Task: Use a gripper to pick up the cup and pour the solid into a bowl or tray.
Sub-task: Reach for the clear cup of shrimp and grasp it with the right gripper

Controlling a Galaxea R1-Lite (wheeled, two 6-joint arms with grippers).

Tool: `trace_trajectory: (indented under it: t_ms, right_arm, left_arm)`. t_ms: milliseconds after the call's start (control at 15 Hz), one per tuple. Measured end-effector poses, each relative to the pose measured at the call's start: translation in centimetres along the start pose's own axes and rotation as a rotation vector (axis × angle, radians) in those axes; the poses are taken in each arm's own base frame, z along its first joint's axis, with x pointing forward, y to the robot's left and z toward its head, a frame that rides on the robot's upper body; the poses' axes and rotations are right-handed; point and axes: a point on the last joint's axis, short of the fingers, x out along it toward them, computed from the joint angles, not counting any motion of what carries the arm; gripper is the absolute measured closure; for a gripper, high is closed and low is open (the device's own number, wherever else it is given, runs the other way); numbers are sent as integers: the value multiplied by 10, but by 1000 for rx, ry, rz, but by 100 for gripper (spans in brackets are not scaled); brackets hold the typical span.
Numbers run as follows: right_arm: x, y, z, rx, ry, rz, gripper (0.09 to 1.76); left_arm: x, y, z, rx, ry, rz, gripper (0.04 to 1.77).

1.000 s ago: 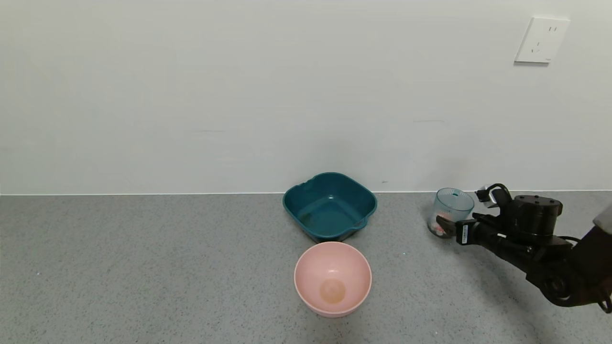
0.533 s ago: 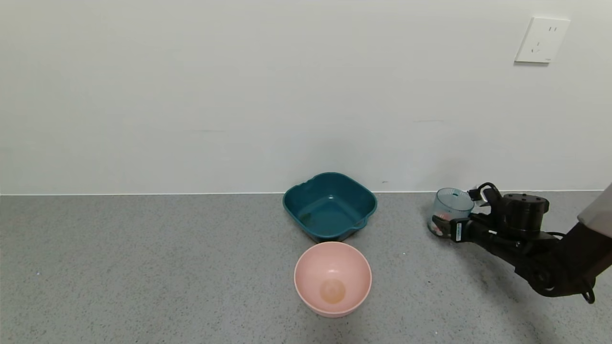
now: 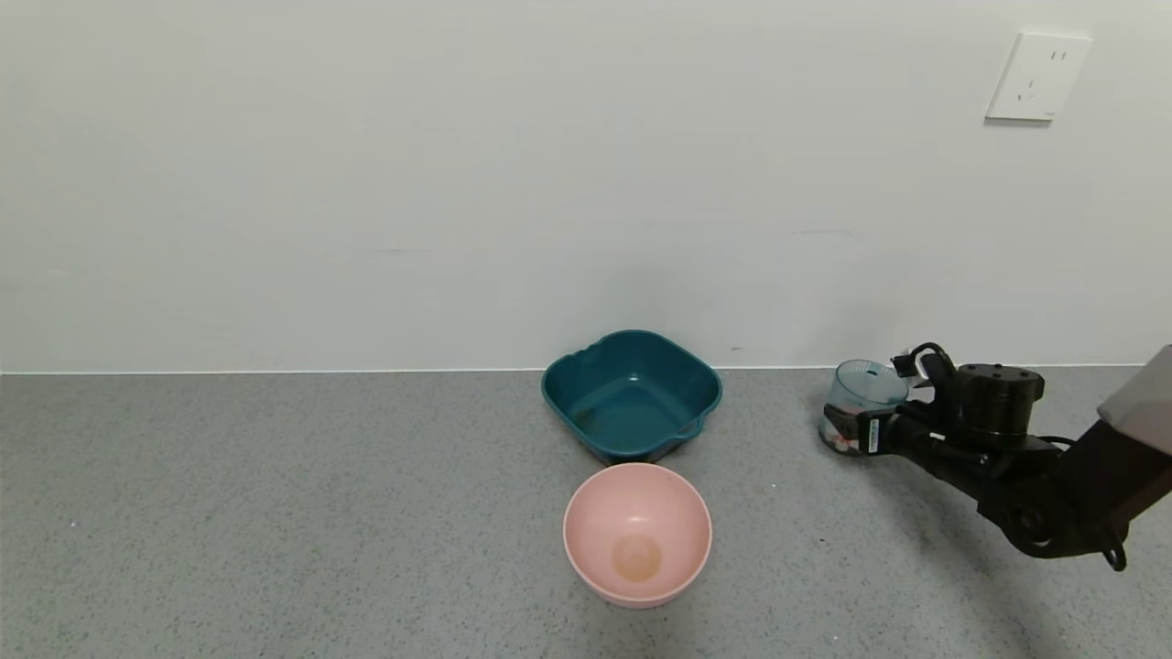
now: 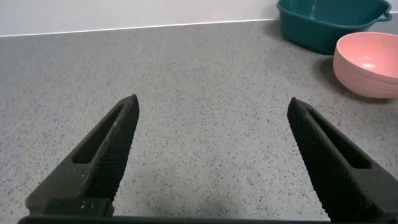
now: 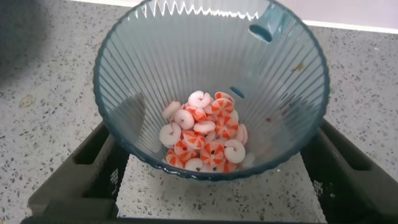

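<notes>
The cup (image 3: pixel 865 395), a pale-blue ribbed tumbler, stands on the grey counter at the right, near the wall. The solid (image 5: pixel 205 134), orange-red and white pieces, lies heaped at its bottom. My right gripper (image 3: pixel 847 430) is open, low at the cup's base, with one finger on each side of the cup (image 5: pixel 155 56). I cannot tell whether the fingers touch it. The teal basin (image 3: pixel 641 366) sits empty at the centre back. My left gripper (image 4: pixel 212 102) is open and empty over bare counter, out of the head view.
A round pink bowl (image 3: pixel 636 531) stands just in front of the teal basin; both also show in the left wrist view, the basin (image 4: pixel 323 25) and the bowl (image 4: pixel 367 65). The white wall rises close behind the cup, with a socket (image 3: pixel 1037 78) high up.
My right arm has moved forward towards the wall, bringing its fingers further along both sides of the cup. The cup has hardly moved.
</notes>
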Motion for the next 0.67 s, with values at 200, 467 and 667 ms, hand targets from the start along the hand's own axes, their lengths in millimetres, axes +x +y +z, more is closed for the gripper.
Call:
trace_trajectory:
  t_ms: [200,467,667]
  right_arm:
    - [2,-2,-2,1,1,-6,47]
    - [3,-4,-4,2,6,-11,50]
    - [2,-4,-4,4,9,-14,50]
  left_arm:
    - [0,0,0,0,0,0,9]
    - [0,0,0,0,0,0,9]
    - [0,0,0,0,0,0,9]
